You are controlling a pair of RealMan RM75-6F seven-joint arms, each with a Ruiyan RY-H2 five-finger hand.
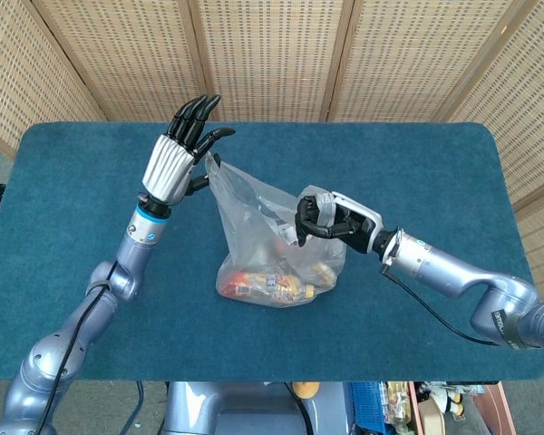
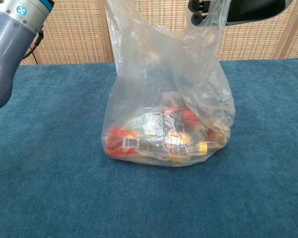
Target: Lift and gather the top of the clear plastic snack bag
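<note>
A clear plastic snack bag (image 1: 270, 243) (image 2: 164, 99) stands on the blue table, with red and yellow drink bottles (image 2: 161, 139) at its bottom. My left hand (image 1: 179, 154) pinches the bag's left top corner between thumb and a finger, its other fingers spread upward. My right hand (image 1: 322, 216) grips the bag's right top edge, fingers curled around the plastic. The bag's top is stretched upward between the two hands. In the chest view only the left forearm (image 2: 12, 39) and the underside of the right hand (image 2: 228, 10) show.
The blue cloth-covered table (image 1: 72, 227) spreads wide around the bag. Wicker screen panels (image 1: 272, 54) stand behind the table's far edge. Some boxes and clutter (image 1: 408, 403) sit on the floor below the near edge.
</note>
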